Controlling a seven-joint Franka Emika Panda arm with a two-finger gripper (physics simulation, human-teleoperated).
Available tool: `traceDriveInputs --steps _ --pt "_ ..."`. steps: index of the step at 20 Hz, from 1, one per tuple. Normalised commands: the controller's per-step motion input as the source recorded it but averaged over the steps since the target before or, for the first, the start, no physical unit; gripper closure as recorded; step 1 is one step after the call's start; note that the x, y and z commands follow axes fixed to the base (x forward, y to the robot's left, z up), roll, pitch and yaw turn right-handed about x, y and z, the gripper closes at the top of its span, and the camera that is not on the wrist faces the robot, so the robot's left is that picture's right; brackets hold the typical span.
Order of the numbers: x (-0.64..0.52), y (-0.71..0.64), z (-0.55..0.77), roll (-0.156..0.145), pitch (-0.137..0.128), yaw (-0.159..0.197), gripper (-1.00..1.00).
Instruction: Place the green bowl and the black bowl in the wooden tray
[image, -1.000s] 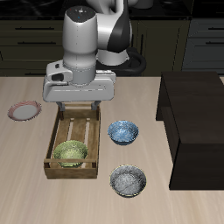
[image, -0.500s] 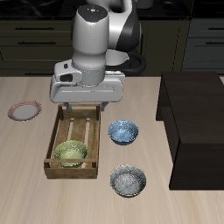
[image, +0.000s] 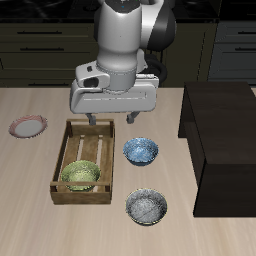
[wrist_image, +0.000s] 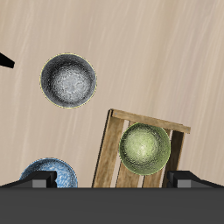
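Small olive-green bowl sat inside the light-brown slatted wooden tray, at the end nearer the desk's front edge; wrist view confirmed it resting on the tray's slats. That half of the task looked done. Small dark grey-black bowl with speckled inside stood on the bare desk, near the tray's front corner but apart from it, and clear in the wrist view.

Gripper hung high above the tray's back end, holding nothing. Fingers pointed down and appeared spread, though the hand's body hid most of them.

Judged step in hand: travel to the black bowl. Best done by centring one finger over its rim, descending straight, pinching the wall, then lifting high enough to clear the tray's wall.

Nearby: blue patterned bowl just beside the tray, between gripper and target, so pass above it. Pink-rimmed flat plate lay well apart. Dark cabinet block bounded one side of the desk.
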Motion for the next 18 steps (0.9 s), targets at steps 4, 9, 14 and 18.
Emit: traceDriveInputs --steps 4,9,14,18 --pt "0.2 0.37 0.06 0.056 0.007 0.026 -1.0" --pt "0.2 0.15 0.08 0.011 -0.008 0.002 -1.0" --pt "0.23 0.01 0.01 -0.015 -0.001 0.015 -1.0" --pt "0.18 0.01 0.0 0.013 0.001 0.003 -1.0"
